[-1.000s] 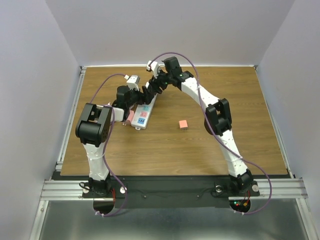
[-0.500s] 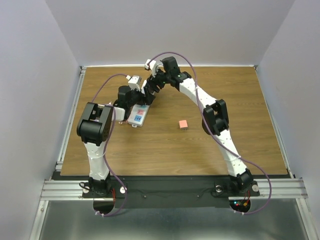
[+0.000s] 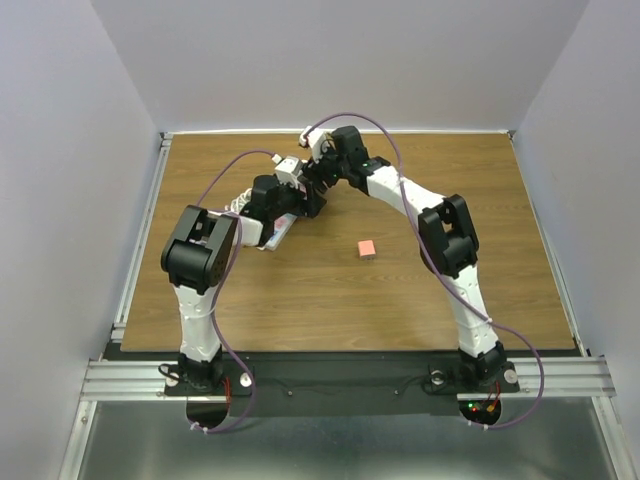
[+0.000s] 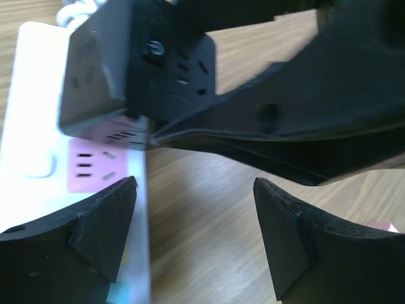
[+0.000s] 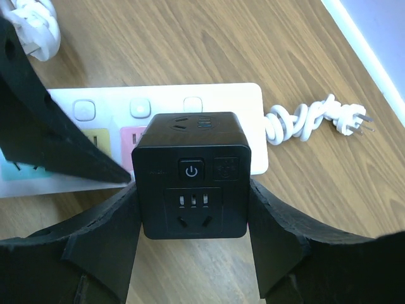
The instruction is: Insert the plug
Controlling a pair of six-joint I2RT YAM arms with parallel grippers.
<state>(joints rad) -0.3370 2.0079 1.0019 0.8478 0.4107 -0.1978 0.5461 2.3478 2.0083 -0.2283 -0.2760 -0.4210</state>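
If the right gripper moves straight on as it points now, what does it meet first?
Probably the white power strip, through the black cube adapter it grips; the gap is unclear.

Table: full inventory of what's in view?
table: 1, brown wood, under everything
power strip: 1, white with coloured sockets, far left-centre of table
cube plug: 1, black, over the strip, between right fingers
cord bundles: 2, white, coiled, one at strip's end, one farther off
pink block: 1, table centre, alone
left gripper: 1, black, open, by the strip
right gripper: 1, black, shut on cube plug
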